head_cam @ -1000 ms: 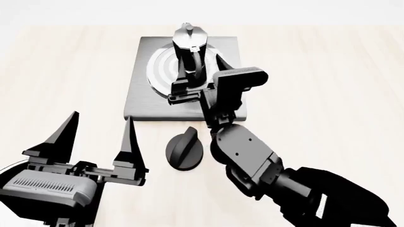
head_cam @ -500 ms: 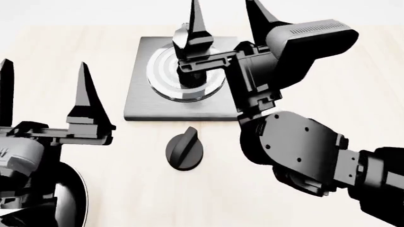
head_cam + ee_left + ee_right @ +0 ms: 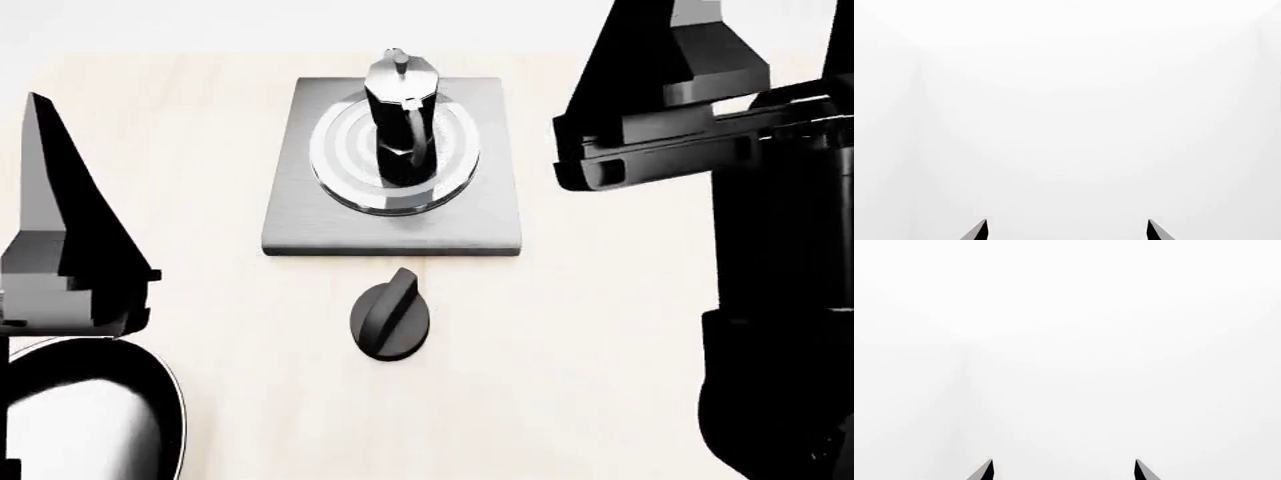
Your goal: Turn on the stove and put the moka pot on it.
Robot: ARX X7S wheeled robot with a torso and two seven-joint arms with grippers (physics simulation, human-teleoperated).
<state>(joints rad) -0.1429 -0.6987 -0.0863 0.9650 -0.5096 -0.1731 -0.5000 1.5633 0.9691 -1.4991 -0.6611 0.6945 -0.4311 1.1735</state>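
We see the moka pot (image 3: 399, 115) standing upright on the ring burner of the stove (image 3: 296, 215). The round knob (image 3: 388, 318) sits on the tabletop (image 3: 601, 330) just beside the stove. Our left tool (image 3: 1066, 231) and right tool (image 3: 1063, 471) are both spread wide and hold nothing.

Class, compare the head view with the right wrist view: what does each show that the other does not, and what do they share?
Only the head view shows the moka pot standing upright on the stove, the round knob in front of the slab, the wooden table, a frying pan and the left pincer. Only the right wrist view shows the right pincer with its two fingertips spread apart and nothing between them. Both share the right pincer.
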